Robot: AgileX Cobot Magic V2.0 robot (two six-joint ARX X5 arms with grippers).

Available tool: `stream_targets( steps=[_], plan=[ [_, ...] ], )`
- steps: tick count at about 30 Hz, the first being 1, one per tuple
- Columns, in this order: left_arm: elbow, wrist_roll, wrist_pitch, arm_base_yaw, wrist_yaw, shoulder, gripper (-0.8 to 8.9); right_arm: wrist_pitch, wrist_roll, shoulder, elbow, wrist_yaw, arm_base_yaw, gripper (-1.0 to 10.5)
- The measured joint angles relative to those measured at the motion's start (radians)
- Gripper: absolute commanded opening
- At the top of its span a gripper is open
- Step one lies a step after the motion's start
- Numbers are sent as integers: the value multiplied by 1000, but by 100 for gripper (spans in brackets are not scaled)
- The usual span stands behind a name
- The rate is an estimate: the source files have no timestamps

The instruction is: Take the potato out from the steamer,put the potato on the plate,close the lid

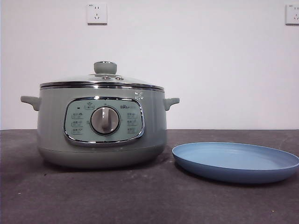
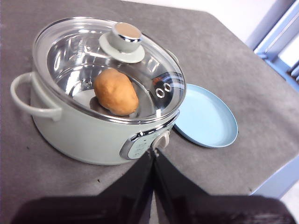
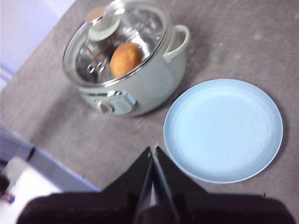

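**Nothing lifted yet: the lid comes first**

The steamer (image 1: pixel 102 128) stands on the dark surface (image 1: pixel 93 196) with its dial facing the front camera, and it serves as the landmark here. The lid (image 1: pixel 102 83) sits squarely on the steamer's rim, knob up. Through the glass the potato (image 2: pixel 116 91) shows lying on the floor of the steamer, near the wall on the dial side. To the right of the steamer, just beside its base and apparently not touching it, lies the plate (image 1: pixel 236 162), with nothing on it.

Both arms wait above and short of the steamer, out of the front view. The left gripper (image 2: pixel 153 154) hangs on the dial side of the steamer with its jaws pressed together and holding nothing. The right gripper (image 3: pixel 153 151) hangs near the plate's edge, on the side toward the front camera, its jaws likewise together and empty.

By my judgement the task stands at its very beginning: the potato cannot be reached while the lid is on. The next move calls for one gripper to spread its jaws, come down over the knob, clamp it and lift the lid clear, leaving the steamer's mouth free for the other gripper.
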Motion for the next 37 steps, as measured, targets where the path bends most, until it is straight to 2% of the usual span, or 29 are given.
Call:
stream_targets(
  steps=[4,5,6,7,8,10,11,13,26,32,37],
  plan=[
    [47,45,-34,-2,0,18,8,-29,-32,19,24,0,16,12],
    [51,47,-34,-2,0,18,43,-31,-35,20,24,1,18,18],
    [53,52,-35,-2,-1,18,134,-31,-38,20,24,1,20,74],
    [54,53,-35,-2,-1,18,271,-31,-40,20,24,1,21,173],
    [54,54,-35,-2,-1,18,431,-31,-41,19,24,1,22,300],
    [54,56,-35,-2,-2,18,629,-31,-41,19,24,2,22,532],
    [54,56,-35,-2,-2,18,642,-31,-41,19,24,2,22,616],
    [54,56,-35,-2,-2,18,638,-32,-41,20,24,2,22,656],
    [70,60,-14,-14,-5,56,639,-32,-39,21,24,2,22,658],
    [138,61,51,-64,-32,173,638,-32,-37,21,24,2,22,658],
    [229,63,116,-149,-105,327,638,-32,-37,21,24,2,22,657]
  ],
)
